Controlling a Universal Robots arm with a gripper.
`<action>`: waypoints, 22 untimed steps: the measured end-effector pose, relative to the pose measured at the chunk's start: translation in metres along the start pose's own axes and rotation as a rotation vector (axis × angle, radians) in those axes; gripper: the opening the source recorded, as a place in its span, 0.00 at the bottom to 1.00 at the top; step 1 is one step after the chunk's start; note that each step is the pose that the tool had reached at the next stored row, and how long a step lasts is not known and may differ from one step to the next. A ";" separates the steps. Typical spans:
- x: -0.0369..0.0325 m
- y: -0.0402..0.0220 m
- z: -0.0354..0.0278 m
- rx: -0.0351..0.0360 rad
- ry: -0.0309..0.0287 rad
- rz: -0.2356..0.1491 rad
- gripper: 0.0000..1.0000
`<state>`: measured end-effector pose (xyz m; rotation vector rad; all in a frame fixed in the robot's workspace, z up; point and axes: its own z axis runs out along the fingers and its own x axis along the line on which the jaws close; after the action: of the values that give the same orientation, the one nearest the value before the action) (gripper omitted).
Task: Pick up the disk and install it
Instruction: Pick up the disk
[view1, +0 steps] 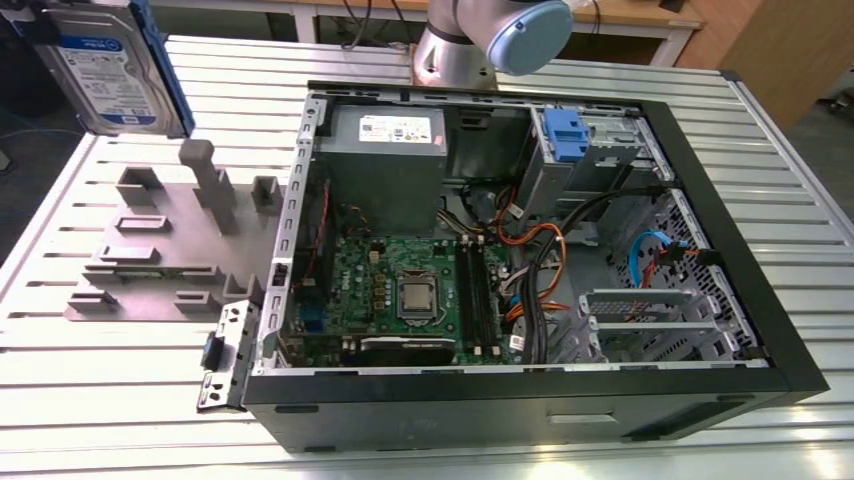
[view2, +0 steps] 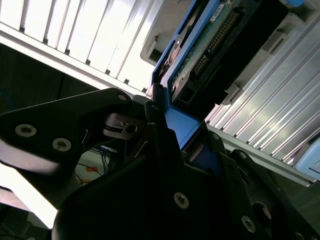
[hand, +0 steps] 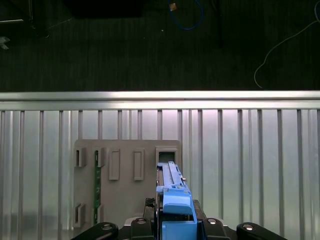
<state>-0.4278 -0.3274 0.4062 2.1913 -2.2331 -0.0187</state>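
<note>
The disk (view1: 114, 70), a silver drive with a white-and-blue label and a blue frame, hangs upright above the table's far corner at the exterior view's left. In the first wrist view the disk (hand: 171, 192) shows edge-on, its blue frame clamped in my gripper (hand: 175, 222). The second wrist view looks along the black fingers (view2: 155, 112) of my gripper (view2: 180, 125), shut on the blue frame of the disk (view2: 200, 55). The disk's connector edge points toward the gripper.
Below the disk a grey slotted fixture (view1: 160, 250) lies on the ribbed metal table (view1: 120, 400); in the first wrist view the fixture (hand: 125, 175) holds a green circuit strip. An open computer case (view1: 747, 300) has a drive bay with a blue latch (view1: 567, 135) and a grey power supply (view1: 387, 140). The arm's base (view1: 487, 40) stands behind.
</note>
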 end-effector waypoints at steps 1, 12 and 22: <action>0.0000 0.0000 -0.0004 0.0000 0.0000 0.000 0.36; 0.0000 0.0001 -0.0044 0.0000 0.0000 0.000 0.36; 0.0000 0.0001 -0.0088 0.0001 0.0000 0.000 0.36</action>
<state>-0.4278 -0.3274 0.4150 2.1914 -2.2332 -0.0187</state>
